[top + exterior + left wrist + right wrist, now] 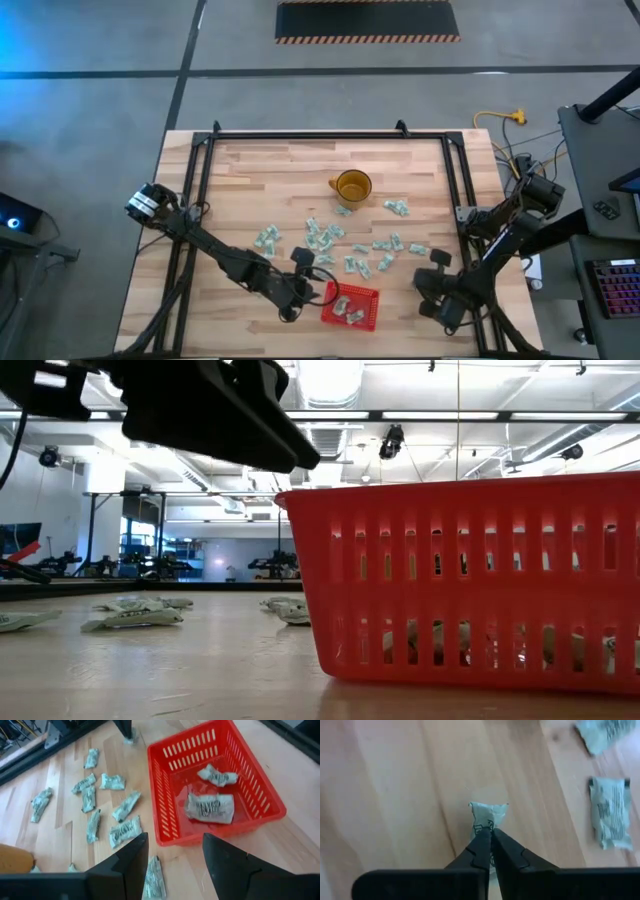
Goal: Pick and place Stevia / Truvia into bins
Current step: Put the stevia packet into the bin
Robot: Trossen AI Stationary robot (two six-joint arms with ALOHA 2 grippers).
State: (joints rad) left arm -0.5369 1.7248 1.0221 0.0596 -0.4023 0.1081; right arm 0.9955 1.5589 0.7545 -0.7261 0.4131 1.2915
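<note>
While both arms reach in from the left and right sides, we log the wooden tabletop (250, 180) as the largest item, framed by a black rail. Our left arm runs diagonally from the left edge toward the near centre; our right arm folds in from the right edge to the near right part.

Next in size is the red basket (352, 307), standing near the front edge, slightly right of centre. In the left wrist view we see two crumpled packets lying on its floor (210, 809). The low view shows it upright, with pale shapes visible through its slotted wall (470, 590).

An amber mug (351, 187) stands upright at mid-tabletop, well apart from the basket.

Our left hand (318, 290) hovers just beside the basket's left side, its fingers (130, 862) apart and holding nothing; one packet lies on the wood between them (154, 879).

Our right hand (491, 836) is low over the wood at the near right, fingers together and clamped on the end of a single pale green packet (489, 815).

Loose packets (325, 240) lie scattered between mug and basket, with a few more to the right of the mug (397, 207).
</note>
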